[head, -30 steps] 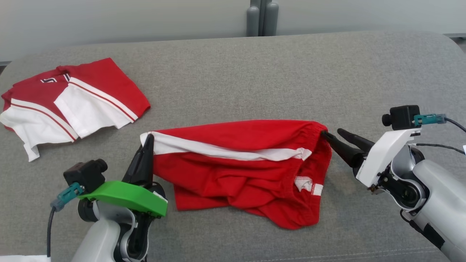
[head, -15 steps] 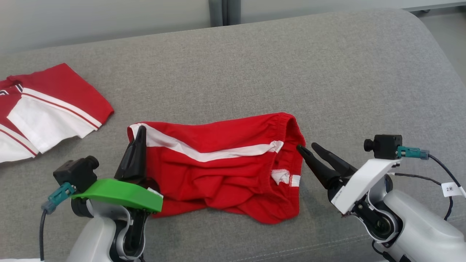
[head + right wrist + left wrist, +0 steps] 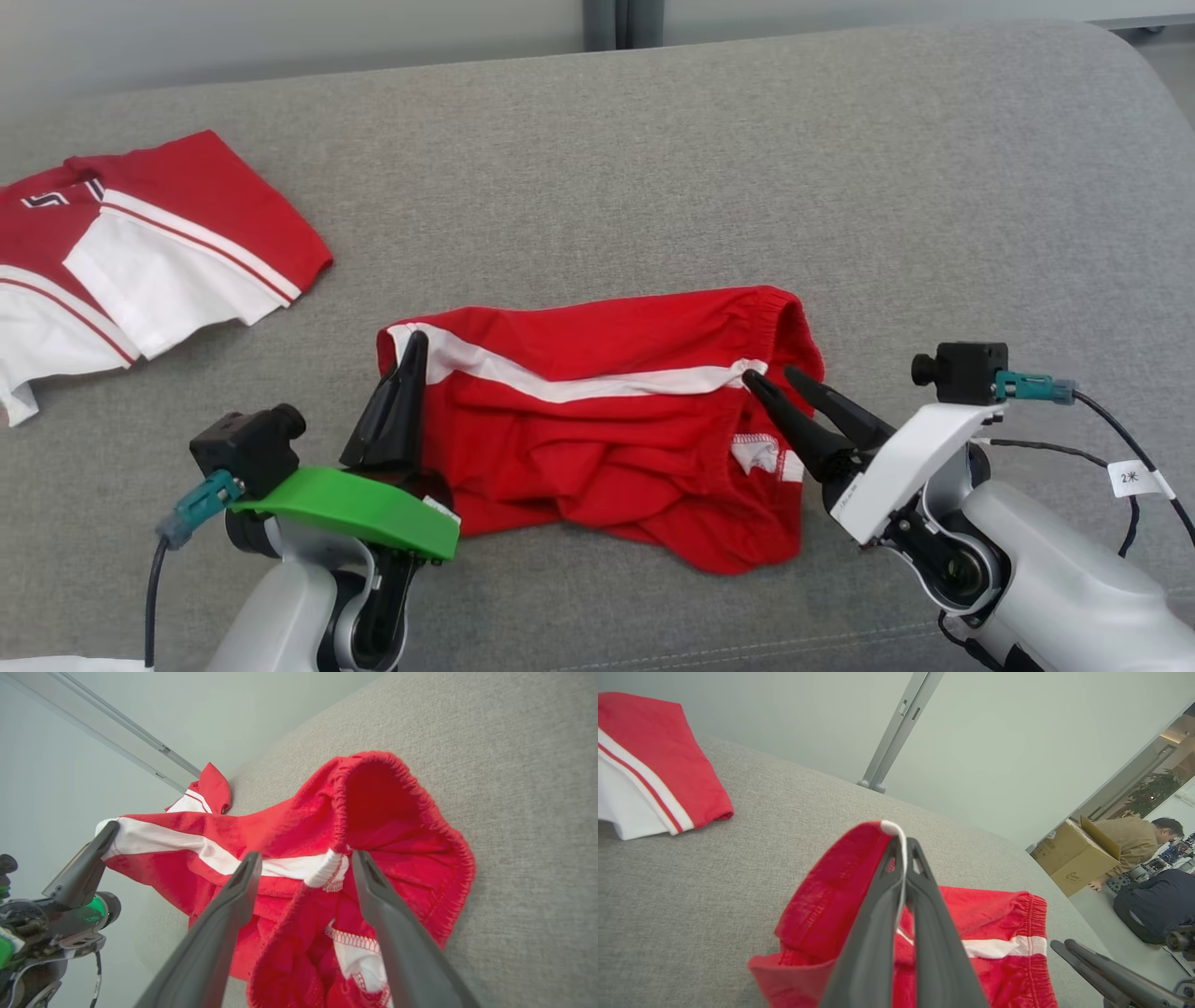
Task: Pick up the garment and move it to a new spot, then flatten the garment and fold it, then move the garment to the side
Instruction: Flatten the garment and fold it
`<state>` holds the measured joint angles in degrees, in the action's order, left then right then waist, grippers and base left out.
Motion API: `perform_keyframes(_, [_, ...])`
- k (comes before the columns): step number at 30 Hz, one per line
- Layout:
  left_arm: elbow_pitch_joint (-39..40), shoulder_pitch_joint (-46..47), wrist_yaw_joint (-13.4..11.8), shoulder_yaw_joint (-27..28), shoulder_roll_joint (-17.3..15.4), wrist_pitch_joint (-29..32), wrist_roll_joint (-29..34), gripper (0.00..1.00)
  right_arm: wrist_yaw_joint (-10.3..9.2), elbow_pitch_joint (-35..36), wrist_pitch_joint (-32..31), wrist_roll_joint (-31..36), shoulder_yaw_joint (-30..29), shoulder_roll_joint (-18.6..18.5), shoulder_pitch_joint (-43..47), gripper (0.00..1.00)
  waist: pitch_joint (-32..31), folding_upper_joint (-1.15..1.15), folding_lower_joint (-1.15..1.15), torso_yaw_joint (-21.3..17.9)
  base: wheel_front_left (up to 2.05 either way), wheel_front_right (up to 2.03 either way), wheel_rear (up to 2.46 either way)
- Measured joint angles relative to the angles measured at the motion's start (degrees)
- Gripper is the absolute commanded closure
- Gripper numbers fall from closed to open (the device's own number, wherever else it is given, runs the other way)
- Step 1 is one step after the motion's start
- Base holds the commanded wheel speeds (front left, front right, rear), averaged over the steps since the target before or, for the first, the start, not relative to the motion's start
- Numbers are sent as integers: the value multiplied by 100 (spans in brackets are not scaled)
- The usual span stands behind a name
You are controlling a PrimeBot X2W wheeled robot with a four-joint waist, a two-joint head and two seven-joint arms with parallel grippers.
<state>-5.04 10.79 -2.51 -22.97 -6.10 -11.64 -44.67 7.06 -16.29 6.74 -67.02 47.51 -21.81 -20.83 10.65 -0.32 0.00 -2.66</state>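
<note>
The garment, red shorts with a white side stripe, lies crumpled on the grey padded surface. My left gripper is shut on the leg hem at the white stripe's end and holds that corner raised; in the left wrist view the hem is pinched between the left gripper's closed fingers. My right gripper is open at the elastic waistband. In the right wrist view the right gripper stands with a finger on each side of the stripe's white waistband end.
A second red and white garment lies at the far left of the surface. A grey post stands behind the far edge. Off to the right in the left wrist view are a cardboard box and a person.
The head camera has shifted. The right gripper, at the stretched waistband a second ago and clear of it half a second ago, now straddles the waistband. The garment has gone slack. Left grip unchanged.
</note>
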Motion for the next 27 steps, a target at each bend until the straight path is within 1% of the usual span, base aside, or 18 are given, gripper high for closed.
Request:
perform_keyframes(4, [1, 0, 4, -16, 1, -1, 0, 100, 0, -270, -33, -10, -8, 7, -10, 6, 10, 0, 0, 143, 0, 0, 0])
perform_keyframes(7, [2, 0, 4, -4, 1, -1, 0, 100, 0, -414, -75, -24, -2, 37, -41, 13, 21, 0, 0, 231, 0, 0, 0])
perform_keyframes(9, [4, -1, 4, 12, 1, -2, 0, 100, 0, -497, -83, -59, 4, 69, -115, 26, 28, 0, 0, 274, 0, 0, 0])
perform_keyframes(11, [5, -1, 3, 38, -1, -3, 0, 100, 0, -575, -135, -60, 33, 113, -206, 47, 33, 0, 0, 299, 0, 0, 0])
perform_keyframes(12, [5, -1, 3, 37, -1, -3, 0, 100, 0, -600, -141, -62, 44, 140, -231, 53, 34, 0, 0, 307, 0, 0, 0])
perform_keyframes(17, [10, -1, 2, 38, 0, -4, 0, 100, 0, -799, -249, -64, 121, 176, -242, 74, 38, 0, 0, 332, 0, 0, 0])
perform_keyframes(18, [10, -1, 2, 42, -1, -4, 0, 100, 0, -829, -258, -64, 127, 176, -242, 75, 38, 0, 0, 332, 0, 0, 0])
perform_keyframes(20, [10, -2, -2, 52, -2, -7, 0, 100, 0, -866, -258, -65, 132, 178, -244, 82, 38, 0, 0, 329, 0, 0, 0])
perform_keyframes(21, [10, -2, -2, 62, -3, -9, 0, 100, 0, -878, -257, -65, 132, 181, -249, 95, 38, 0, 0, 324, 0, 0, 0])
perform_keyframes(22, [10, -2, -3, 70, -5, -10, 0, 100, 0, -886, -257, -64, 136, 183, -258, 100, 37, 0, 0, 319, 0, 0, 0])
perform_keyframes(27, [8, -4, -3, 183, -7, -52, -14, 100, 0, -806, -160, -62, 152, 200, -413, 100, 20, 0, 0, 275, 0, 0, 0])
